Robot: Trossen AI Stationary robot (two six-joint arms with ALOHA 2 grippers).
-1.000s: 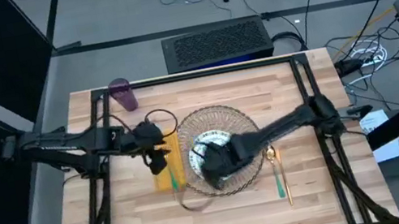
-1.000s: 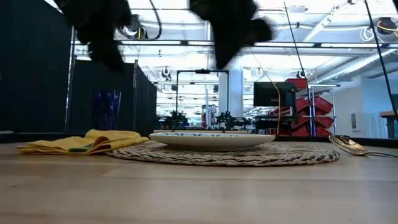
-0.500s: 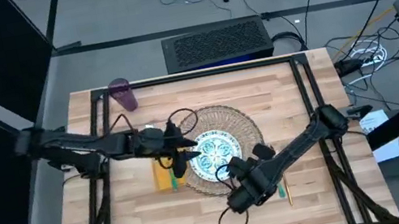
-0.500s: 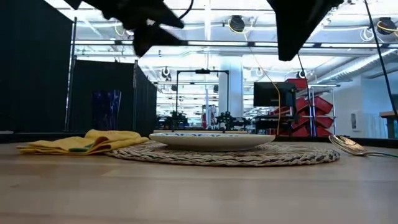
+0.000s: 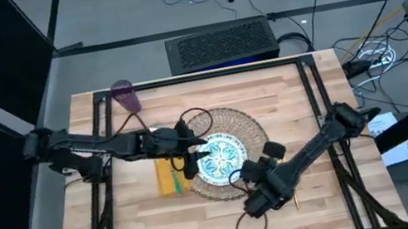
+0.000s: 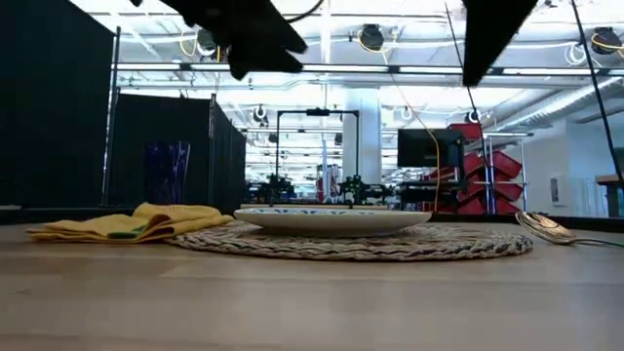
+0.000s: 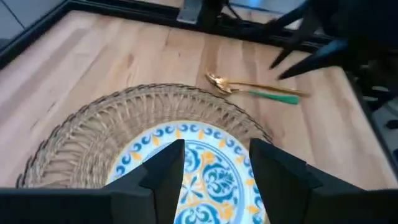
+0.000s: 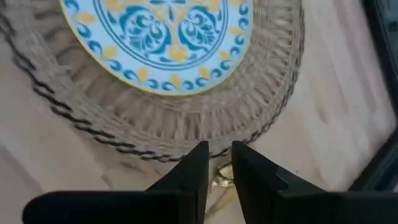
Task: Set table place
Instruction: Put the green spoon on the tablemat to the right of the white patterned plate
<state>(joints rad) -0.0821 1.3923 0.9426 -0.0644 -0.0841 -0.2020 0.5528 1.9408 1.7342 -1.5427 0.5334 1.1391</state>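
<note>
The teal-patterned plate (image 5: 223, 159) lies centred on the round woven mat (image 5: 250, 127). A yellow napkin (image 5: 169, 176) lies flat beside the mat's left rim, with a teal handle on it. On the table right of the mat lies the gold spoon (image 7: 249, 88). The purple cup (image 5: 127, 96) stands at the far left. My left gripper (image 7: 216, 152) hovers open above the plate's left part. My right gripper (image 8: 219, 163) hangs high over the mat's near right rim, its fingers a narrow gap apart with a bit of gold spoon showing below.
Black frame rails (image 5: 312, 83) run along the table's sides and far edge. Bare wood (image 5: 206, 223) lies along the near edge in front of the mat. Both arms show high above the tabletop in the low view.
My right gripper has drawn back from above the plate toward the table's near edge and a little to the right, uncovering the plate. My left gripper has gone right, from above the napkin to above the plate's left part. Plate, mat and napkin have stayed in place.
</note>
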